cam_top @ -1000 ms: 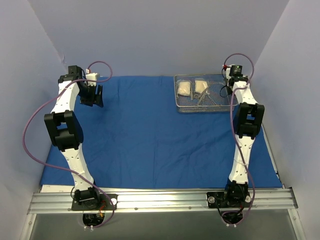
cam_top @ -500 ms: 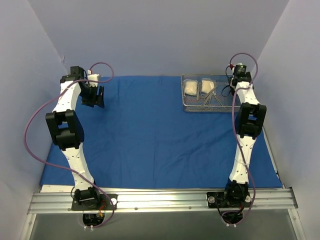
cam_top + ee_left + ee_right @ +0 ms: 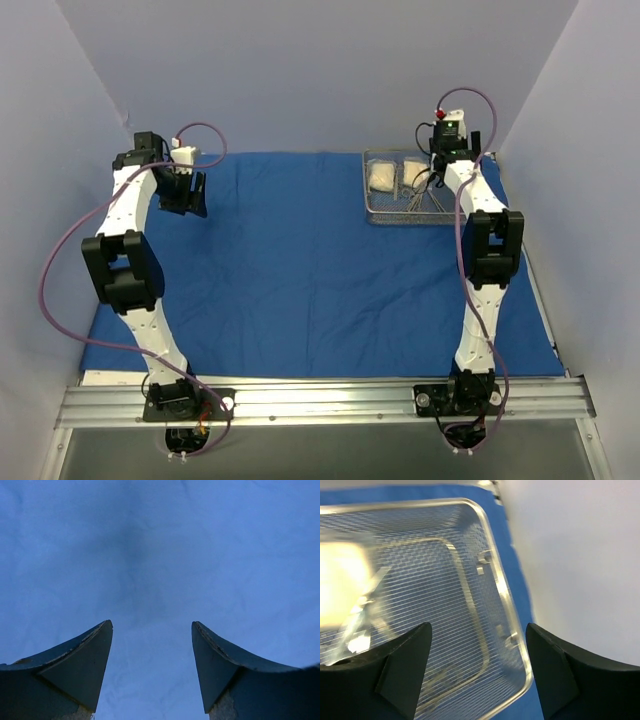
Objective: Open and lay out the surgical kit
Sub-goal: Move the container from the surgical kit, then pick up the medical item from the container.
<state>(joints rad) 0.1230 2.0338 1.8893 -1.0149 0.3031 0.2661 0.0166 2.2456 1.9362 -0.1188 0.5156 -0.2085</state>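
Observation:
The blue cloth wrap [image 3: 300,260] lies spread flat over the table. At its far right stands the wire-mesh steel tray [image 3: 400,221], holding two white gauze packets [image 3: 381,177] and silver instruments [image 3: 425,200]. My right gripper [image 3: 441,168] hangs open above the tray's right part, gripping nothing. In the right wrist view the right gripper [image 3: 477,626] frames the tray's rim [image 3: 505,605], with the gauze [image 3: 340,580] a bright blur at left. My left gripper [image 3: 188,195] hovers open over the cloth's far left, and the left wrist view shows the left gripper [image 3: 151,623] above bare cloth [image 3: 150,540].
Pale walls enclose the table on three sides, and the right wall [image 3: 580,555] is close beside the tray. A metal rail [image 3: 320,400] carrying both arm bases runs along the near edge.
The tray slid a little right and back. My right gripper then opened, let go of the tray's right rim, and rose to the left. The left arm barely moved.

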